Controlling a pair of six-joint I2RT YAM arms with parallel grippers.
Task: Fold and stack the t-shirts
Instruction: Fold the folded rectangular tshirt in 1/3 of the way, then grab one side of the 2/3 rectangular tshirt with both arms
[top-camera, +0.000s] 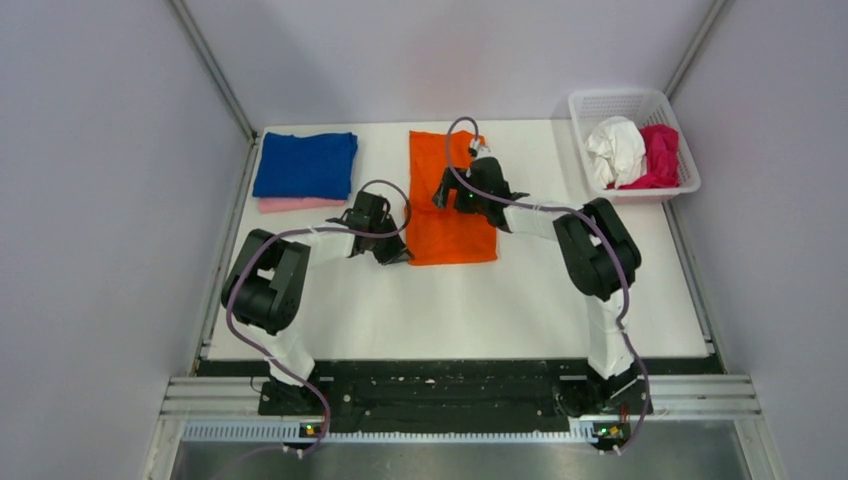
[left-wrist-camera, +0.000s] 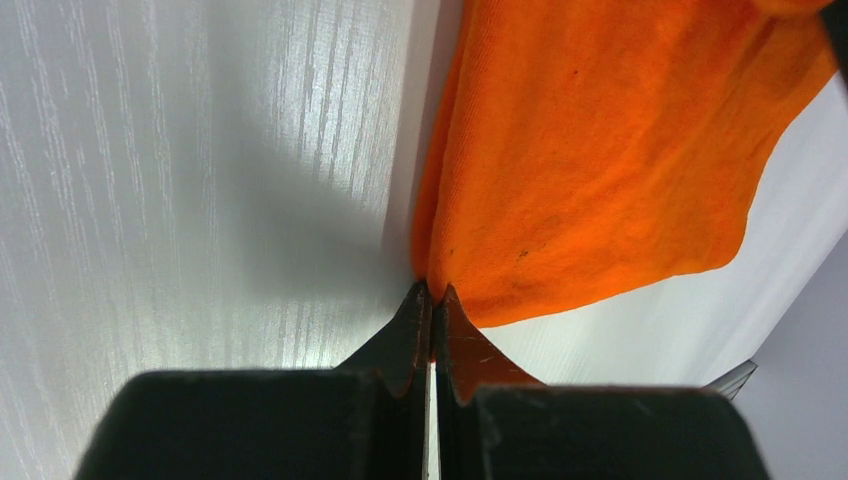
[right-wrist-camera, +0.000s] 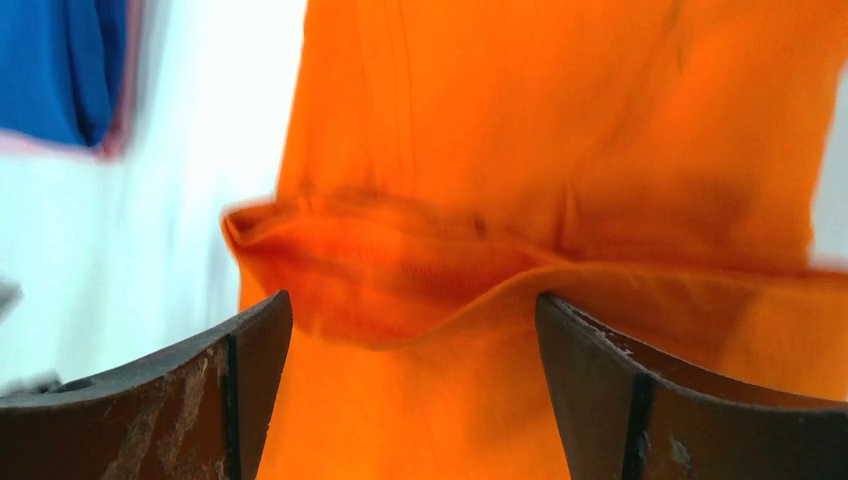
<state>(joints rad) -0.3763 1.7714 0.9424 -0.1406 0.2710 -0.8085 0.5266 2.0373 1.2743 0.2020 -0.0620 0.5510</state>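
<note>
A white table (top-camera: 450, 300) stands between pale grey walls (top-camera: 100, 200). The left gripper (left-wrist-camera: 432, 298), fingers pressed together, touches the orange t-shirt (top-camera: 452, 238) at its near left edge. The right gripper (right-wrist-camera: 412, 300) is spread wide over its fold.

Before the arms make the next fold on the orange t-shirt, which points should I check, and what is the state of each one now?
1. Right gripper open above the orange t-shirt: ok.
2. Left gripper shut at the shirt's near left corner: ok.
3. Cloth really pinched between the left fingers: cannot tell.
4. Orange t-shirt lying flat: not ok, a raised fold crosses it under the right gripper.
5. Blue t-shirt folded on the pink t-shirt, apart from the orange one: ok.
6. White t-shirt and magenta t-shirt folded: not ok, both crumpled in the basket.
</note>
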